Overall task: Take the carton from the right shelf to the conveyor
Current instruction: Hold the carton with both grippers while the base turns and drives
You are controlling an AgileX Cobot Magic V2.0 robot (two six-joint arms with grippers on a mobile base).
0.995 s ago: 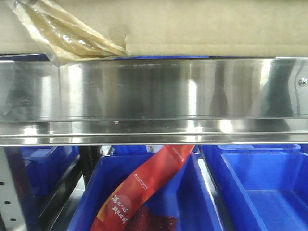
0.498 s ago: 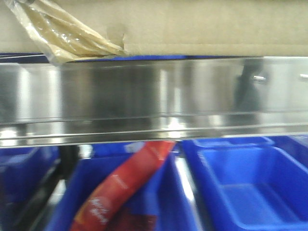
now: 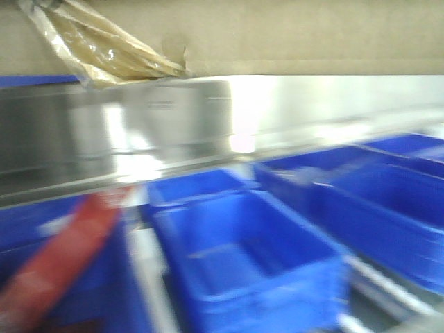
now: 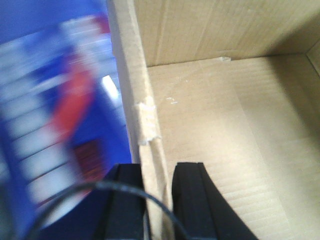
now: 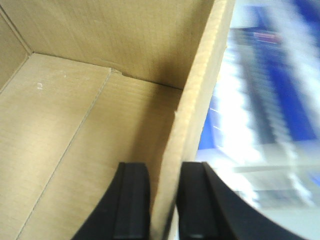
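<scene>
The brown cardboard carton [image 3: 277, 35] fills the top of the front view, with loose crumpled tape [image 3: 104, 48] hanging at its left. My left gripper [image 4: 157, 200] is shut on the carton's left wall [image 4: 132, 75], one black finger [image 4: 190, 200] inside and one outside. My right gripper [image 5: 165, 200] is shut on the carton's right wall [image 5: 200, 90], one finger [image 5: 132, 200] inside the empty box and one outside. The carton's bare inside floor [image 4: 225, 130] shows in both wrist views. The conveyor is out of view.
Below the carton runs a shiny steel shelf rail [image 3: 139, 132]. Under it stand several blue plastic bins [image 3: 250, 257], blurred by motion. A red snack packet [image 3: 55, 270] lies at lower left. Blurred blue and white shapes lie outside the carton in both wrist views.
The view has swung: the bins and red packet slid left, and the rail tilted and blurred. The carton stays fixed at the top of the frame, held by both grippers.
</scene>
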